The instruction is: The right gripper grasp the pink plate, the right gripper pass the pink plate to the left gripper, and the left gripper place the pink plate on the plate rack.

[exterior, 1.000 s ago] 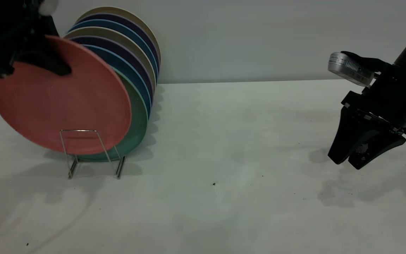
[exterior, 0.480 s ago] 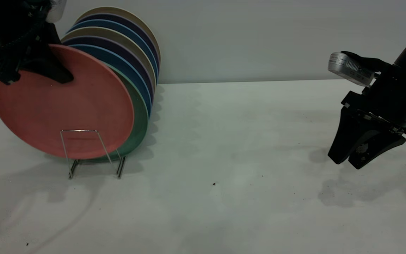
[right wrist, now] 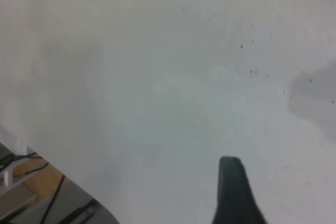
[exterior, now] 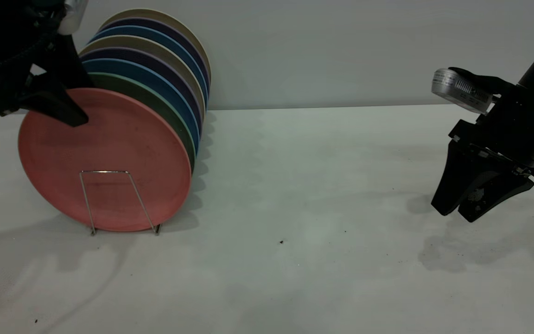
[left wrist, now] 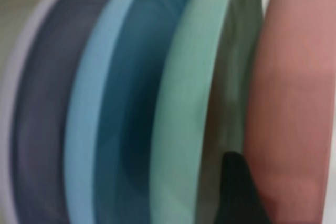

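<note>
Starting nearest the camera: bare pale worktop (exterior: 295, 278), dotted with a few dark specks. Next, front wire loop of the rack (exterior: 104, 172), upright, just in front of the pink plate (exterior: 109, 153). Pink plate on edge in the rack's front slot, lower rim down at the base wires, standing with a gap in front of the green plate (exterior: 175, 121). Behind that, a packed row of more plates (exterior: 174, 69), blue, purple and beige, all on edge.

Up at the pink plate's upper rim on the left side, left gripper (exterior: 70, 116), dark and reaching in from the corner, one black part crossing the plate's face. From the left wrist, black tip wedged between pink (left wrist: 294, 103) and green (left wrist: 184, 129). Gripper open, rim let go.

Far across at the right, well apart from the rack, right gripper (exterior: 459, 213), pointing down just above the worktop, holding nothing. Part open.
</note>
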Available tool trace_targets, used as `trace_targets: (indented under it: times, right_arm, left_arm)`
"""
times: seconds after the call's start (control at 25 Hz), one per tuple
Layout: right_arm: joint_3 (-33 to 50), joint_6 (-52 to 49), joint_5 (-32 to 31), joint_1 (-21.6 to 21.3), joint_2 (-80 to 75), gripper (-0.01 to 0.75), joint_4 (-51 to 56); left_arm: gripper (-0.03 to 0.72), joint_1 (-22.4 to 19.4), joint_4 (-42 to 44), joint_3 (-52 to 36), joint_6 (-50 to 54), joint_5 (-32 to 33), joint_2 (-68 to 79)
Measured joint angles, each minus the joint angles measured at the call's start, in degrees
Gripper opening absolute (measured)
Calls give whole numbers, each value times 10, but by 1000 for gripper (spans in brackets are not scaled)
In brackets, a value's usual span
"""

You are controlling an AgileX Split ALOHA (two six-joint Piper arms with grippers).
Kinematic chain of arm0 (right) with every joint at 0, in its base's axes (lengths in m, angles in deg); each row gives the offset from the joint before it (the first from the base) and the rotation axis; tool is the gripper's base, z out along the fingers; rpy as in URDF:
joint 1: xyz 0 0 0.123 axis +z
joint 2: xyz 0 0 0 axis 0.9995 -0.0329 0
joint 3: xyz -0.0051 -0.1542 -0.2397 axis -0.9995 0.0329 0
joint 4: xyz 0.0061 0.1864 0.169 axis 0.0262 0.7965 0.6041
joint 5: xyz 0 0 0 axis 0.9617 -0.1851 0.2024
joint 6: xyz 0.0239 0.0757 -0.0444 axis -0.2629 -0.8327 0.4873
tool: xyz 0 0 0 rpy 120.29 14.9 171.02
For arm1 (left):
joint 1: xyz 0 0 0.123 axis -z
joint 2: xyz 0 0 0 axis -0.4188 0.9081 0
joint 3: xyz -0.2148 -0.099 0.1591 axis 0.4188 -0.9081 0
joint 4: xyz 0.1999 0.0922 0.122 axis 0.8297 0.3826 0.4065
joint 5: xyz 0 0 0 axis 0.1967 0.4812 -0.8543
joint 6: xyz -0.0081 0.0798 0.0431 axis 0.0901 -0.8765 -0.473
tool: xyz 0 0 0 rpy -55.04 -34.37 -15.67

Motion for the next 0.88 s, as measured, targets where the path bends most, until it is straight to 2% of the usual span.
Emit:
trace_targets:
  times: [0.16, 0.56, 0.68, 0.88]
  right_arm:
    - [0, 0, 2, 0, 0, 494, 0]
    - [0, -14, 13, 0, 0, 494, -6]
    - [0, -38, 13, 0, 0, 490, -27]
    - [-37, -145, -23, 0, 0, 451, -135]
  left_arm:
    - [497, 0, 26, 0, 28, 17, -9]
    - [497, 0, 28, 0, 85, 3, -98]
    - [497, 0, 28, 0, 195, 9, -118]
    - [497, -14, 60, 0, 510, 32, -157]
